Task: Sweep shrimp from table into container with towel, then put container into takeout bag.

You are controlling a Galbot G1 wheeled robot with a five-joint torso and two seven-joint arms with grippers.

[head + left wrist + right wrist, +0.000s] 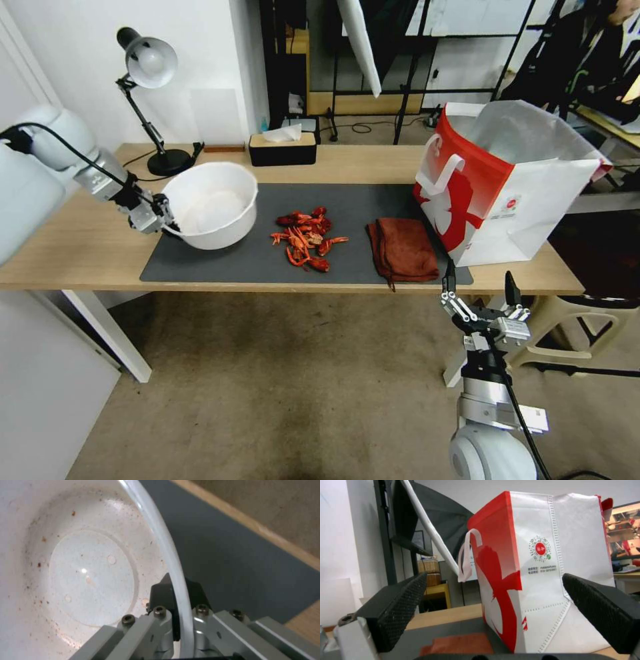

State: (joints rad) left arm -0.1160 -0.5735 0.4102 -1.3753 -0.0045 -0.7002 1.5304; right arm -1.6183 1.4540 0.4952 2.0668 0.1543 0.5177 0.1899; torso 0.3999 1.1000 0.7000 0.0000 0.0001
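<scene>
The left gripper (165, 215) has its black fingers pinched over the smooth rim of the round white plastic bowl (212, 203), one pad inside and one outside; the left wrist view shows the bowl's glossy floor speckled with rusty stains. The bowl sits tilted on the flat dark grey mat (253, 257) covering the light wood-grain table (67, 247). Just beyond the bowl lies the pile of spiky red-orange shrimp (307, 239), then the soft rust-brown folded towel (402, 249), then the boxy red and white takeout bag (497, 183). The right gripper (479, 283) hovers above the table's front edge near the towel, its textured black fingers spread wide and empty.
</scene>
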